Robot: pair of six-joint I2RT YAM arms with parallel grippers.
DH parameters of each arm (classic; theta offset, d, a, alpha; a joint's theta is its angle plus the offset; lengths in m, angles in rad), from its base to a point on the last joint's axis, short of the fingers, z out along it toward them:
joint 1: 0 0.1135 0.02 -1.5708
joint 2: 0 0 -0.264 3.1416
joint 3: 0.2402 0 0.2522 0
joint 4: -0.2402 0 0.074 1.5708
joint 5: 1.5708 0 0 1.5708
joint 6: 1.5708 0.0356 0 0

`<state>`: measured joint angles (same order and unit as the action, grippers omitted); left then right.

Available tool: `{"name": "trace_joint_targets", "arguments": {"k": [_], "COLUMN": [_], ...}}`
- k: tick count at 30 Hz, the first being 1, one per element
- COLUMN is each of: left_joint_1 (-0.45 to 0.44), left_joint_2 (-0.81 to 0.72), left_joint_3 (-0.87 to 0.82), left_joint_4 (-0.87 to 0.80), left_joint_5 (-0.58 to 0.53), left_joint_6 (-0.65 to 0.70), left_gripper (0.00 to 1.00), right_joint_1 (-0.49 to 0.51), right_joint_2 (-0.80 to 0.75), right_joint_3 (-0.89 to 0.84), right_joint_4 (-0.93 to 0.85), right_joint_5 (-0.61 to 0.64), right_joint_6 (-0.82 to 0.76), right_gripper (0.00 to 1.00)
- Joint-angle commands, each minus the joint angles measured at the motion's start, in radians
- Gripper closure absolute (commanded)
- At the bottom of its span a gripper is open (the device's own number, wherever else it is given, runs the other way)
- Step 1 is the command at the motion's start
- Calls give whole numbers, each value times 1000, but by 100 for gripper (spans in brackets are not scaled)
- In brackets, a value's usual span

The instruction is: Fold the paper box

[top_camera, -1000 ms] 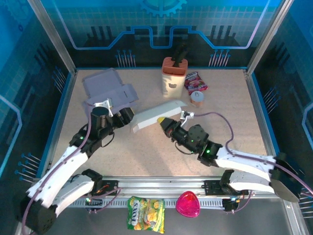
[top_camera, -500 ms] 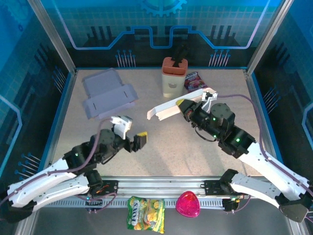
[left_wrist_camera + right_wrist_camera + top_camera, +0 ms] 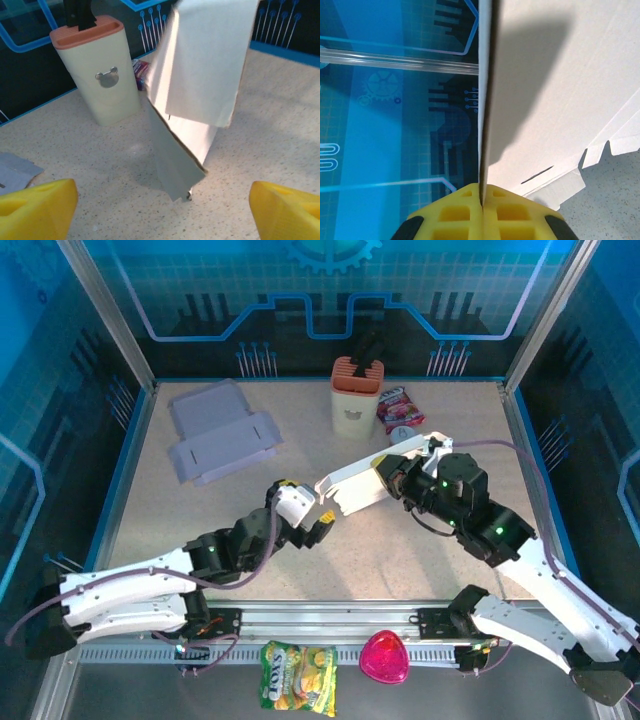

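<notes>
The paper box [image 3: 350, 485] is a partly folded white cardboard blank held off the table over its middle. My right gripper [image 3: 385, 472] is shut on the middle of its long edge; in the right wrist view the yellow fingers [image 3: 470, 215] pinch the sheet's edge [image 3: 555, 100]. My left gripper [image 3: 308, 502] is open just left of the box's lower left end and apart from it. In the left wrist view the box [image 3: 200, 90] hangs ahead, between and beyond the two yellow fingertips [image 3: 35, 210], with nothing in the left gripper [image 3: 162, 215].
A second flat grey cardboard blank [image 3: 222, 443] lies at the back left. A cream knife block [image 3: 355, 400], a snack packet [image 3: 400, 405] and a small can [image 3: 403, 435] stand at the back centre. A snack bag [image 3: 298, 677] and a pink object [image 3: 385, 658] lie past the front rail.
My left arm swung right and a little to the front, up to the box's left end. My right gripper lifted the box higher and carried it to the right.
</notes>
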<state>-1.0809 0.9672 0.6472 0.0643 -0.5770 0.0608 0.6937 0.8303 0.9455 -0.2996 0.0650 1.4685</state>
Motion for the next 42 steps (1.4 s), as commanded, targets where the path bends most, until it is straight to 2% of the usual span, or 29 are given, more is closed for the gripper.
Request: {"name": "trace_joint_targets", "arguments": {"k": [1,5,8,10,12,13,15,18,21,25,29,35,38,42], "left_joint_1": [27,29,29,29,28,25,-1,-31,-47,-58,-69,-78,-77,-78], "left_joint_2": [43,64,65,68,67,64,59,63,70,93,128,142,139,135], "left_joint_3": [52,63,63,76,96,105,116,128,139,171,205,220,222,227], "left_joint_4": [72,85,99,78,34,8,-30,-68,-92,-121,-154,-168,-179,-200], "left_joint_5": [-24,-21,-20,-20,-19,-18,-47,-86,-106,-124,-139,-163,-170,-172], "left_joint_6": [25,-1,-11,-28,-64,-85,-115,-159,-191,-206,-209,-225,-232,-243], "left_gripper": [18,36,59,83,98,100,100,100,100,100,100,100,100,100], "right_joint_1": [-16,-19,-23,-29,-51,-63,-84,-91,-91,-91,-91,-91,-90,-91], "right_joint_2": [-12,-17,-16,-12,-3,3,23,45,63,57,47,54,49,38], "right_joint_3": [-16,-30,-59,-84,-96,-95,-78,-72,-43,-51,-42,-31,-28,-30], "right_joint_4": [-15,-11,21,43,72,87,93,111,113,127,124,132,124,121], "right_joint_5": [-32,-34,-48,-54,-70,-79,-97,-105,-108,-91,-74,-74,-66,-56], "right_joint_6": [19,23,36,39,26,11,-24,-45,-43,-37,-43,-38,-40,-39], "right_gripper": [100,100,100,100,100,98,80,65,57,52,54,80,82,80]}}
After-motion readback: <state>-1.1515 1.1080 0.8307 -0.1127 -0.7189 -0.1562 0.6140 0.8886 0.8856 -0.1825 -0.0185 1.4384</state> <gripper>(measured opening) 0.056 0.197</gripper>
